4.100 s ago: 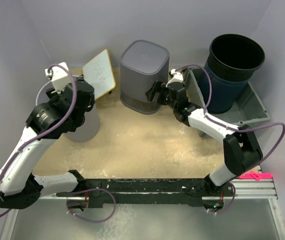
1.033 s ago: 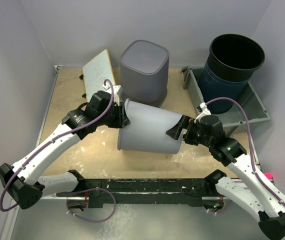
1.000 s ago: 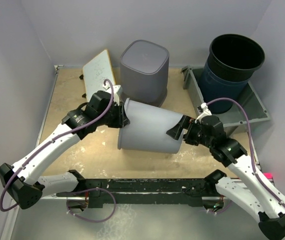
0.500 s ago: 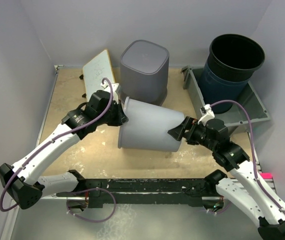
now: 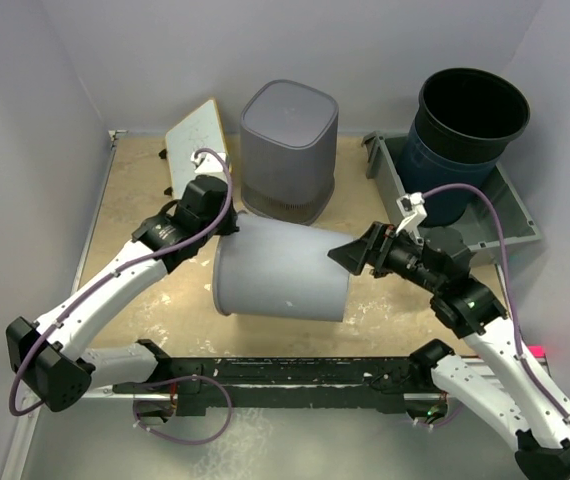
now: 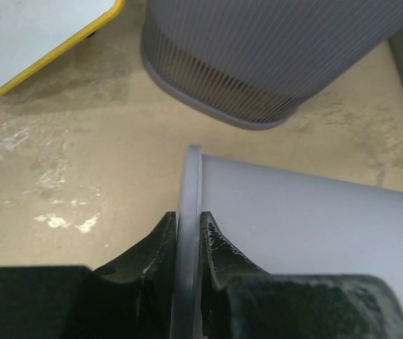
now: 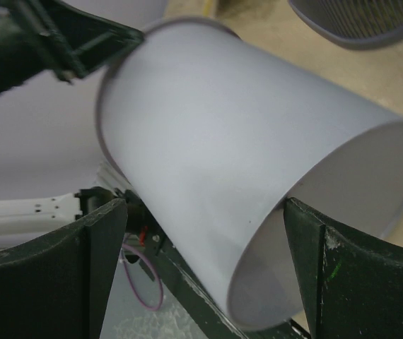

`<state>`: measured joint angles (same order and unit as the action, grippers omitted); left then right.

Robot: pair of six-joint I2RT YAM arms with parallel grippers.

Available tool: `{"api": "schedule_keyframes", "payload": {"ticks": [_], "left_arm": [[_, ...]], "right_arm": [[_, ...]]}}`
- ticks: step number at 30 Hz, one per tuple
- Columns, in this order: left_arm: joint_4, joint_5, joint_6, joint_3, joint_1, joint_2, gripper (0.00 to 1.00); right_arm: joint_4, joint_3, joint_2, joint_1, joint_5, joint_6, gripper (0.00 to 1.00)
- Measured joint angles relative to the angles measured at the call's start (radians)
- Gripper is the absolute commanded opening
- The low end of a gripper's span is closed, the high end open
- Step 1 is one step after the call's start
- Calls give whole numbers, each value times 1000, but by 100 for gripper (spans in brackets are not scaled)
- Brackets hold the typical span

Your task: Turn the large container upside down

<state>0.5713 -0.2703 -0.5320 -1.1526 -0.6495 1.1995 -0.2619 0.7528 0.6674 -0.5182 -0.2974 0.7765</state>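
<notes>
Container on its side on the sandy worktop, lying across between the two arms and just in front of a ribbed grey bin. Left hand nearly closed, pinching the thin rim at the container's left end, one finger on each face. Right hand spread wide at the opposite end, fingers flanking the wall there, gripping nothing; contact with it impossible to tell.
</notes>
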Motion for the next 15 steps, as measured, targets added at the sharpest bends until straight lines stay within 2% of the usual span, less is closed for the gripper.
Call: {"api": "schedule_keyframes", "payload": {"ticks": [6,15], "left_arm": [[31,-37,32,40,4,15,11],[29,119,-27,136,-25,44,11]], "right_arm": [[154,51,8,0,-52,5,91],[384,71,70,-19,-183,71,89]]}}
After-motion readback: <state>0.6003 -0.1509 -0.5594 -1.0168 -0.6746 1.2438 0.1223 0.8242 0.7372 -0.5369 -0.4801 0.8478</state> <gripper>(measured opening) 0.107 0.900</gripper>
